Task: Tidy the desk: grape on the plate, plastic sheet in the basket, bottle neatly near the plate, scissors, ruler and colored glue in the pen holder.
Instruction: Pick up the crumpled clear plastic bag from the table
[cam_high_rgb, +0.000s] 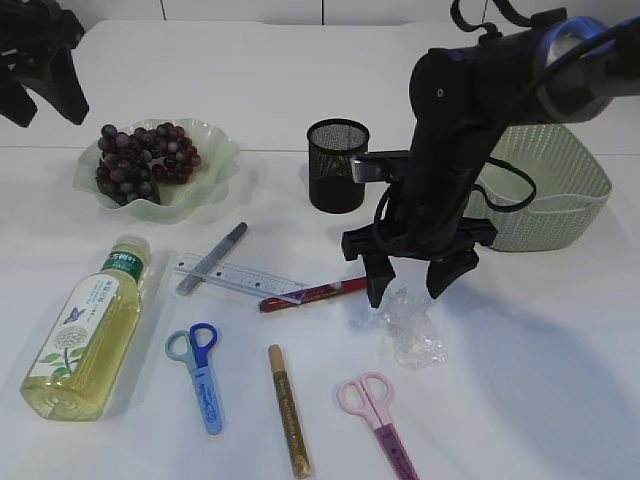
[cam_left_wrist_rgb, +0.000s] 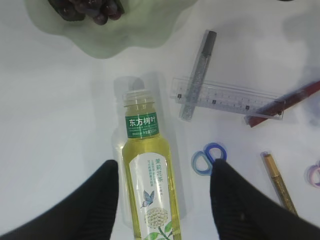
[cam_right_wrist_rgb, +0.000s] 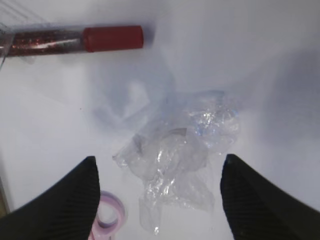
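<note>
While both hands (cam_high_rgb: 410, 278) (cam_left_wrist_rgb: 165, 200) gape unladen, grapes (cam_high_rgb: 146, 157) fill plate (cam_high_rgb: 215, 165); pen holder (cam_high_rgb: 338, 165) contents unclear.

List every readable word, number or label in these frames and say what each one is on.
"东方树叶": green neck band of the bottle.
"茉莉花茶": bottle's white label, above the bird and flower picture.
Smaller print on that label: too small to read.
Ruler: graduation marks show, numbers too blurred.
Blue scissors handle print: unreadable.

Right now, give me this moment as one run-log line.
right gripper: open, above plastic sheet | left gripper: open, over bottle lying flat | grapes: on plate | basket: no sheet yet
</note>
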